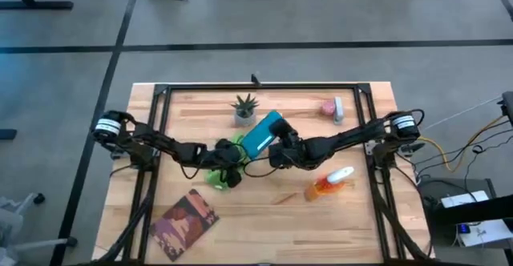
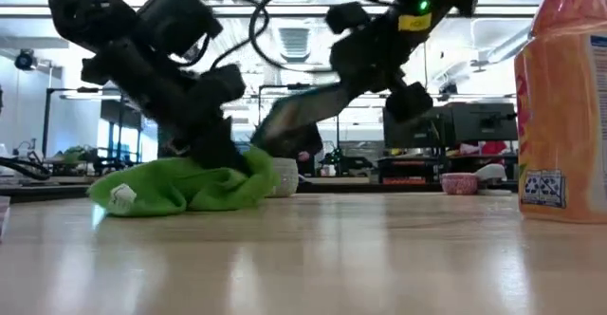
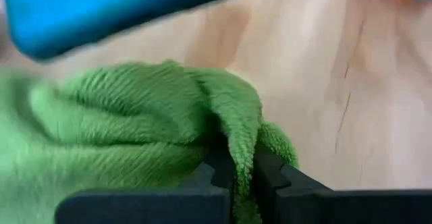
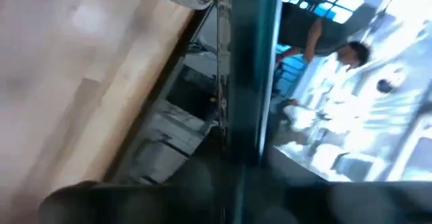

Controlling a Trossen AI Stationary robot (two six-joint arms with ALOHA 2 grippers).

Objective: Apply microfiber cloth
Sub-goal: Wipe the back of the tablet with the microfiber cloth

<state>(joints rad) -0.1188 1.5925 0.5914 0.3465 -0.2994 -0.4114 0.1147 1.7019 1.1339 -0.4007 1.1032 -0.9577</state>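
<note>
Potted plant (image 1: 245,108), orange spray bottle (image 1: 329,183) (standing upright), brown booklet (image 1: 185,221)

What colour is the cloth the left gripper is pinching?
Bright lime green. The microfiber cloth shows best in the left wrist view, caught between the left gripper's fingers.

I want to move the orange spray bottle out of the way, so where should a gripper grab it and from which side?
Judging from above, the orange spray bottle stands upright near the right arm, white head on top. Best to come level from the side and close across the orange body's middle, squeezing its narrow width; the head looks too uneven to hold.
</note>
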